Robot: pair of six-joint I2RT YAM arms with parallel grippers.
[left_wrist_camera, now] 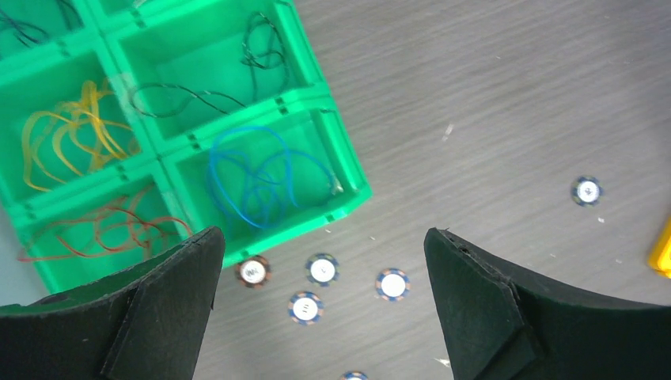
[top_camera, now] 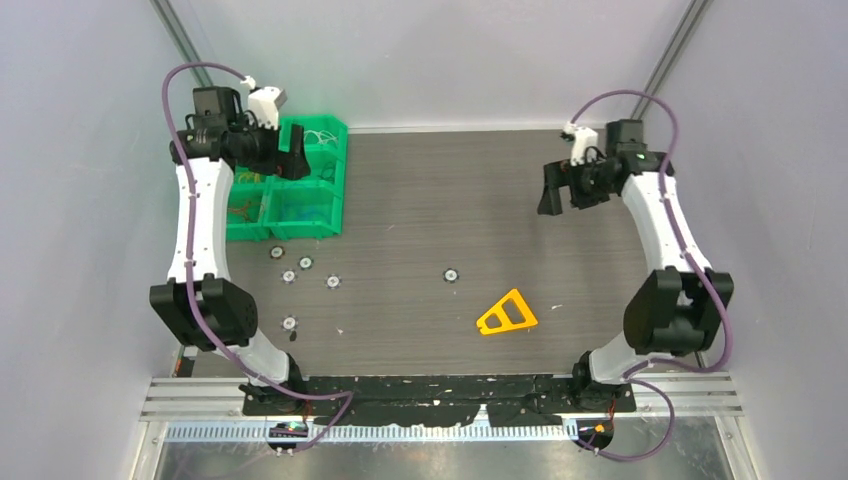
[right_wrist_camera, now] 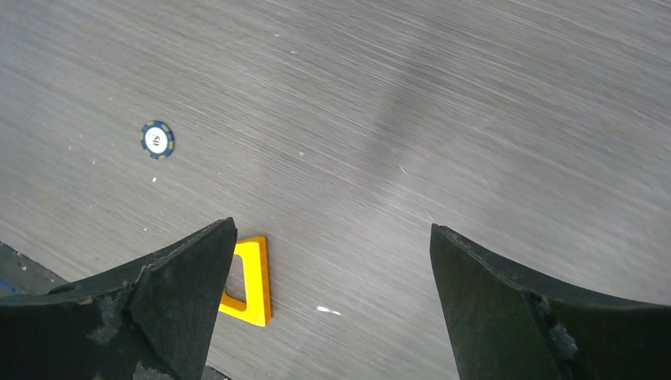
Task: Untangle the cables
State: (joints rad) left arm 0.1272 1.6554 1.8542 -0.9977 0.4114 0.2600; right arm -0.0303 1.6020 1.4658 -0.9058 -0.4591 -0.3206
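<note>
The cables lie sorted by colour in the compartments of a green bin [left_wrist_camera: 294, 226] at the table's back left [top_camera: 290, 231]. The left wrist view shows a blue cable [left_wrist_camera: 253, 178], black cables [left_wrist_camera: 190, 96], a yellow-orange bundle [left_wrist_camera: 71, 134] and a red one [left_wrist_camera: 103, 229]. A white cable [top_camera: 318, 137] shows in a rear compartment. My left gripper [top_camera: 285, 160] hovers above the bin, open [left_wrist_camera: 323, 233], holding nothing. My right gripper [top_camera: 563, 198] hangs over the bare table at the back right, open and empty [right_wrist_camera: 332, 226].
Several small round chips [top_camera: 289, 276] are scattered on the table in front of the bin [left_wrist_camera: 322, 269], with one more near the middle [top_camera: 451, 274] [right_wrist_camera: 157, 139]. A yellow triangular piece [top_camera: 507, 314] lies front right [right_wrist_camera: 249, 281].
</note>
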